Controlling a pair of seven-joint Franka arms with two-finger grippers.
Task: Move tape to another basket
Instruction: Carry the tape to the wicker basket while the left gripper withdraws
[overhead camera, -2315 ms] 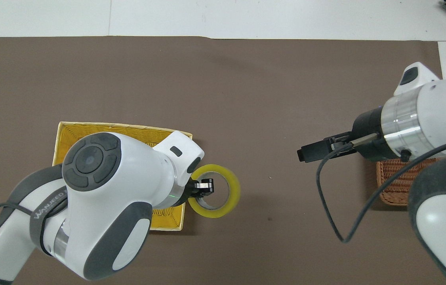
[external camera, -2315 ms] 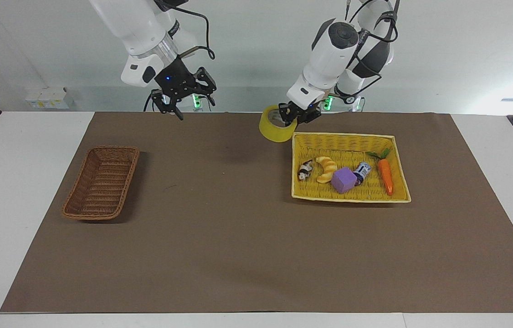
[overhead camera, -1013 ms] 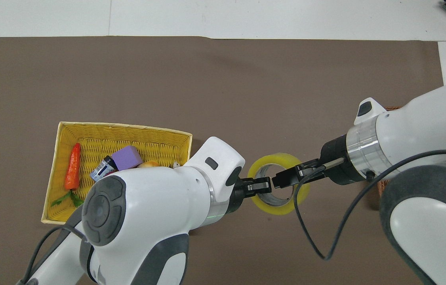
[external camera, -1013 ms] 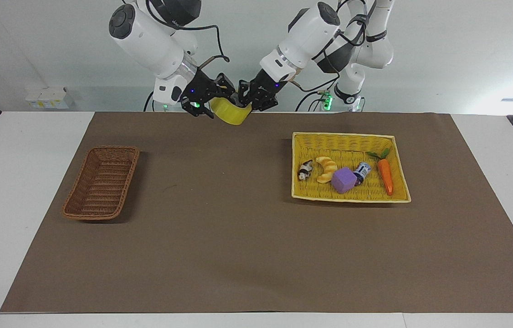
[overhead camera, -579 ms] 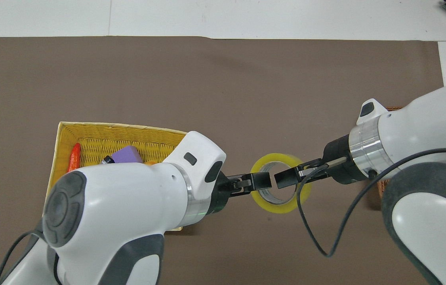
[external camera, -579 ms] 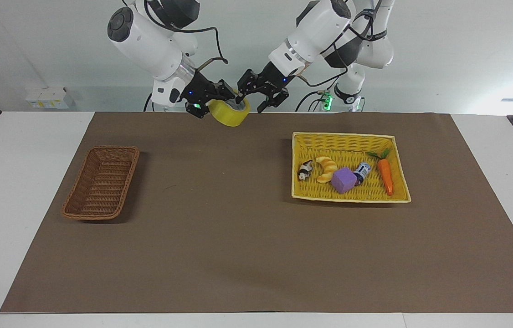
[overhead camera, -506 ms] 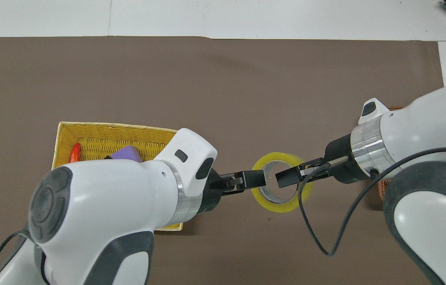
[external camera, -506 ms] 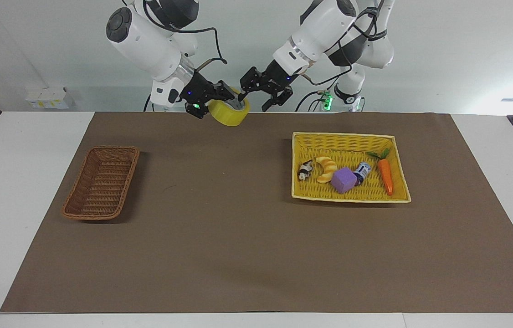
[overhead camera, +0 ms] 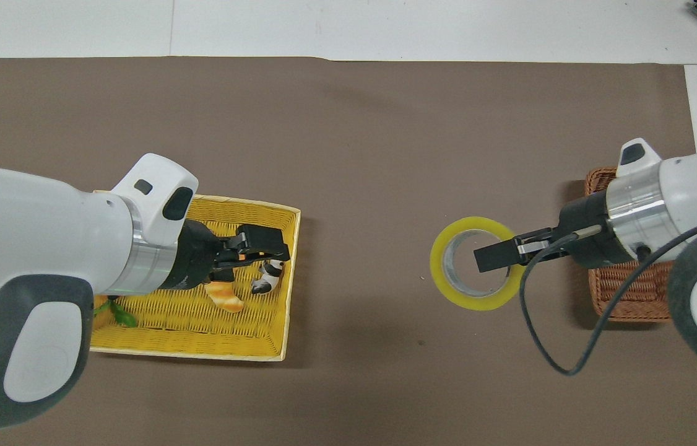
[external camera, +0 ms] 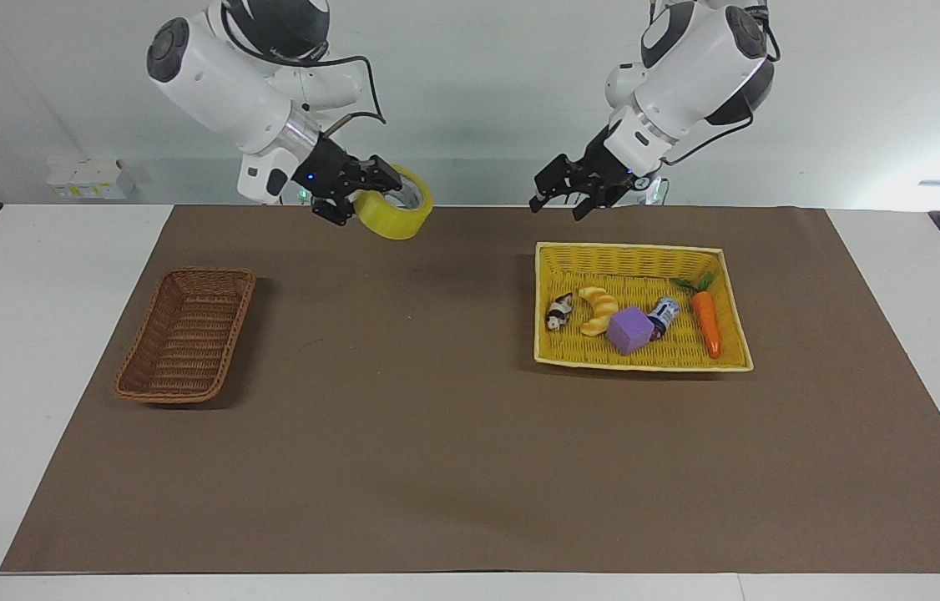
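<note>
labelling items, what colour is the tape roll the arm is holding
Yellow, with a pale inner core; the tape shows best in the overhead view.

Bare mat (external camera: 403,351) between both baskets.

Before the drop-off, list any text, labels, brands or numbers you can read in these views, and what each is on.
None can be read.
Small can in the yellow basket: printed label, too small to read.
White boxes at the wall: no readable print.
Tape, held by the right gripper: no marking visible.
Brown basket, left gripper: no text.
</note>
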